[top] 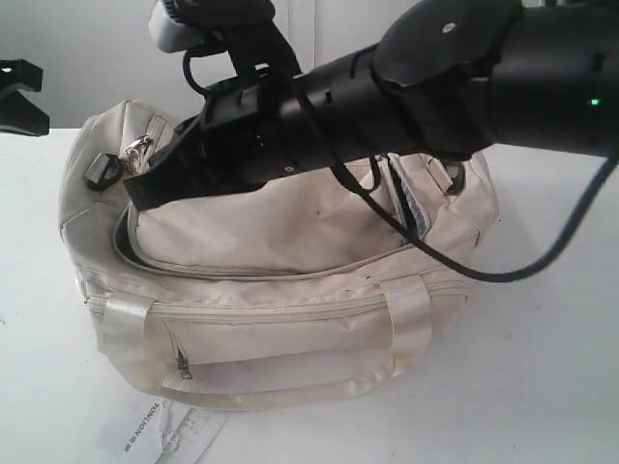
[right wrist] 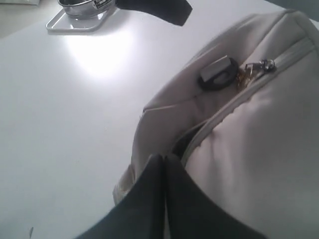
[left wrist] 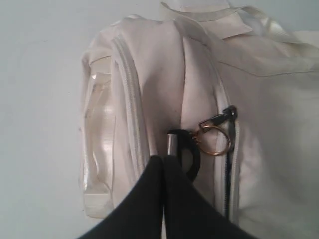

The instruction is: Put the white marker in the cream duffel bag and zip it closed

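Cream bag (top: 290, 232) fills the middle of the exterior frame on a white table (top: 542, 367), with a black arm stretched over it from the upper right. No marker shows in any view. It may already be inside, but the pictures cannot confirm that.

The zip is plainly not done. A dark gap (top: 121, 230) opens under the top flap at the left of the exterior frame. The zip pull (left wrist: 222, 117), with its gold loop, sits at the bag's end, right of centre in the left wrist frame.

The left gripper (left wrist: 163, 167) has its fingers pressed together with nothing visibly between them. Its tip is just beside the black ring (left wrist: 192, 159) and short of the pull. The right gripper (right wrist: 165, 164) is likewise clenched and empty, low in its frame, beside the gap.

I judge the closing is what remains: catching the pull and drawing it around the flap.
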Controlling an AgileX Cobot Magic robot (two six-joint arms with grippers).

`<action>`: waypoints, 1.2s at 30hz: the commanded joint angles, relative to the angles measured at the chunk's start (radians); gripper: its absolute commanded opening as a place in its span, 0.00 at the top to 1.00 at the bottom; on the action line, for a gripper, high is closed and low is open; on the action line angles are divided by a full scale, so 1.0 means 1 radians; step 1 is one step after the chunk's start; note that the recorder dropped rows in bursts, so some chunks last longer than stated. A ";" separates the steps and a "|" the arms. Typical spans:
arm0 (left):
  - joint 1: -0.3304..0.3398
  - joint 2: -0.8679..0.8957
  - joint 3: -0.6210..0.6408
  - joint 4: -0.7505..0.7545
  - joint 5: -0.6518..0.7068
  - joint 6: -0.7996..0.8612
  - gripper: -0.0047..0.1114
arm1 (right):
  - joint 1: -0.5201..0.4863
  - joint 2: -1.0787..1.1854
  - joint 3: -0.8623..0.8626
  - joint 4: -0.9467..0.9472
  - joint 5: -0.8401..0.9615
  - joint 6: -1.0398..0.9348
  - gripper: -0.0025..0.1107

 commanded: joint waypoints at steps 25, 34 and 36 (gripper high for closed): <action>0.064 0.332 -0.167 -0.397 0.057 0.082 0.41 | 0.127 0.370 -0.417 -0.921 -0.195 0.493 0.60; 0.064 0.394 -0.167 -0.453 0.038 0.090 0.55 | 0.109 0.443 -0.417 -0.921 -0.247 0.602 0.60; 0.064 0.401 -0.167 -0.460 0.038 0.092 0.55 | 0.103 0.443 -0.417 -0.921 -0.247 0.626 0.60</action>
